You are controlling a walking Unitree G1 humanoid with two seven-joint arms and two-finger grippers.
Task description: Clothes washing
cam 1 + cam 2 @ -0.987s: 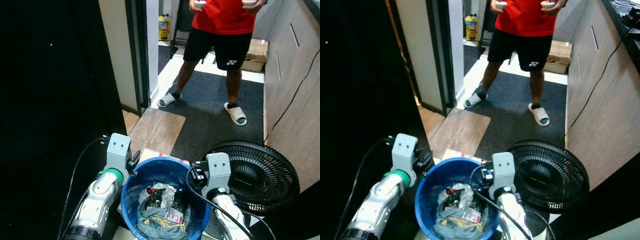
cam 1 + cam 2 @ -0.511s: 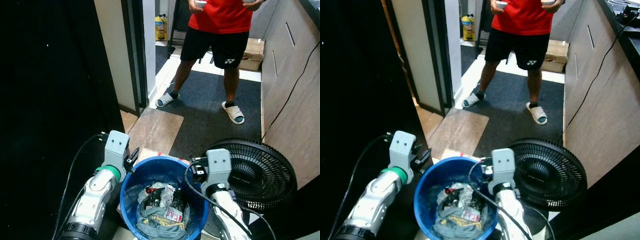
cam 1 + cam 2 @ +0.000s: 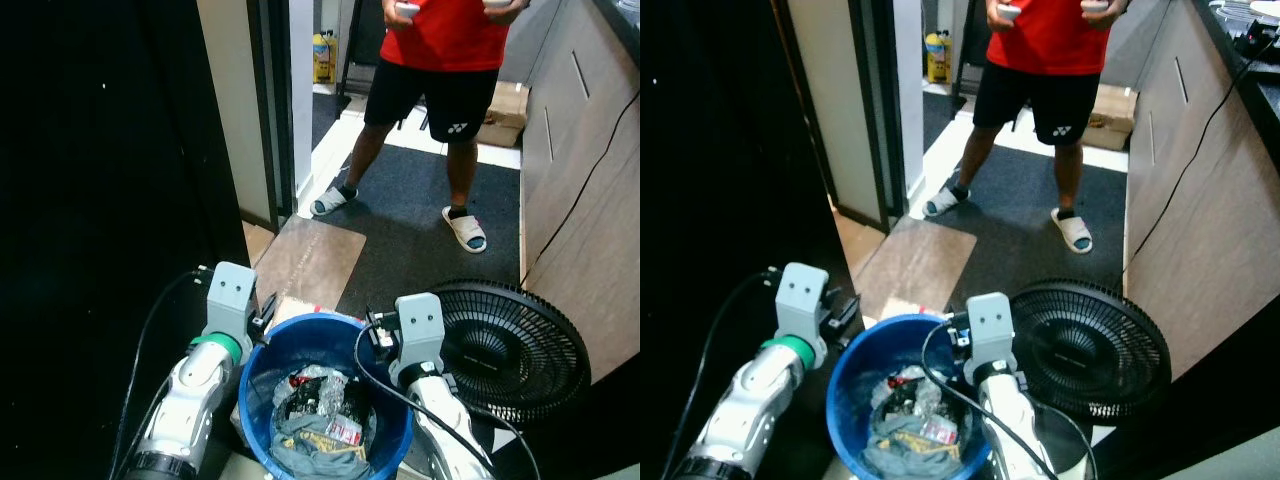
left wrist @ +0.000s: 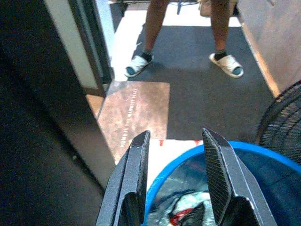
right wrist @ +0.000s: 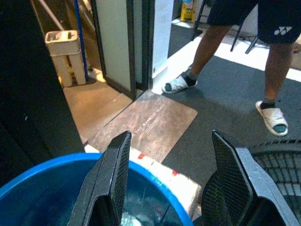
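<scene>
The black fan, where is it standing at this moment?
In the left eye view the black fan lies low on the robot's right, on the dark mat beside the blue bucket, close to the wooden cabinet front.

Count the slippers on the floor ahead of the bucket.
2. One slipper sits at the edge of the dark mat near the doorway; the other slipper is on the mat nearer the cabinet. Both are on the person's feet.

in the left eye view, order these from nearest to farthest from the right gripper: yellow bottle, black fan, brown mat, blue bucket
1. blue bucket, at the right gripper.
2. black fan, on its right.
3. brown mat, ahead, left.
4. yellow bottle, far through the doorway.
</scene>
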